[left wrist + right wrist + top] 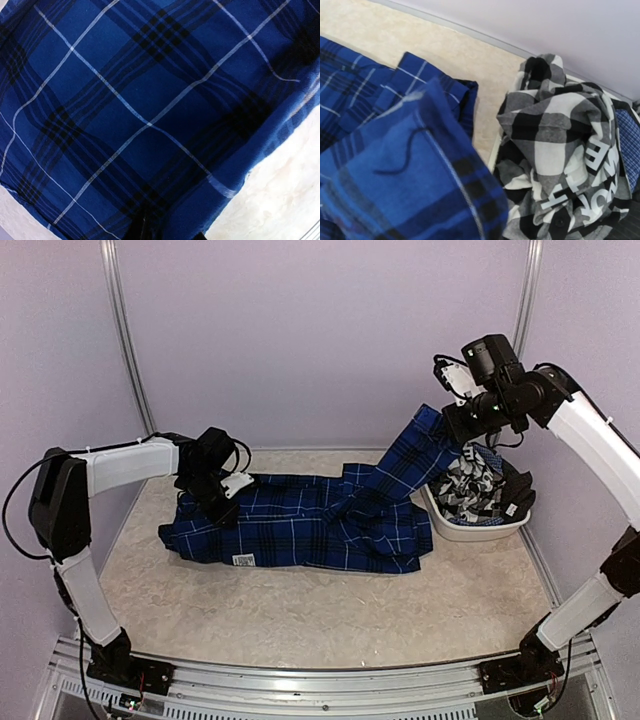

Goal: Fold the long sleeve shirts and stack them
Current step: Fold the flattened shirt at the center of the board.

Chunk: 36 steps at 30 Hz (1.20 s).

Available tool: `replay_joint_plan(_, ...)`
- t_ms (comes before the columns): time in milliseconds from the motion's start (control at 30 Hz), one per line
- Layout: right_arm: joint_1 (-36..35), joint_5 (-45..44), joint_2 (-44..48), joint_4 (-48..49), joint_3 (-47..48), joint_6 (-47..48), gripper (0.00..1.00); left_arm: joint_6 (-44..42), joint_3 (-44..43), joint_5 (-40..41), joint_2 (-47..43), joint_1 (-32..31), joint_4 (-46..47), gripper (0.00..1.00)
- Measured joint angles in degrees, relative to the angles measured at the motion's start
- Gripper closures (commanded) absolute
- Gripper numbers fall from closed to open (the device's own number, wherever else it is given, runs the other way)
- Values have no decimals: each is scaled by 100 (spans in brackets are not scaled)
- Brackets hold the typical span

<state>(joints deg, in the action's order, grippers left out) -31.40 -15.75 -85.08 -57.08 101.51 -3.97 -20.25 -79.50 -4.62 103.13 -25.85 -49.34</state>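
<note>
Folding the blue shirt (300, 525): the right end effector (455, 428) is clamped on its raised sleeve (410, 462). The left end effector (220, 502) presses cloth beneath it, and I cannot tell its grip. Next, the sleeve probably wants laying across the body below.

Left arm elbow-high, forearm reaching inward; left gripper (222, 505) points down, jaw state unclear. Right arm stretched up, inward; right gripper (458, 432) raised, clamped on shirt (300, 525) hanging below its jaws.

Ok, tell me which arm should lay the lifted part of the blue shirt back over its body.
Right. The right claw holds the blue shirt up by one end beside the white basket, so it likely only has to swing inward. The left claw is down on the opposite end.
</note>
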Motion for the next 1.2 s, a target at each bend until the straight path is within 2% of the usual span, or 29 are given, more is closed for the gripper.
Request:
replay_joint_plan(100, 66, -55, -131, 2, 2, 4, 100, 0, -31, 76, 155, 76, -7, 73)
replay_joint_plan(167, 96, -103, -243, 13, 20, 11, 100, 4, -31, 133, 195, 144, -7, 64)
replay_joint_plan(567, 157, -544, -734, 28, 365, 31, 100, 107, 136, 938, 195, 269, 280, 33)
replay_joint_plan(733, 160, -575, -789, 15, 546, 42, 100, 232, 275, 1517, 195, 273, 450, 25)
replay_joint_plan(867, 162, -393, -789, 52, 590, 103, 100, 332, 289, 1923, 195, 286, 651, 15)
replay_joint_plan(1200, 162, 457, -793, 319, 503, 184, 100, 531, 289, 2905, 195, 289, 1104, 4)
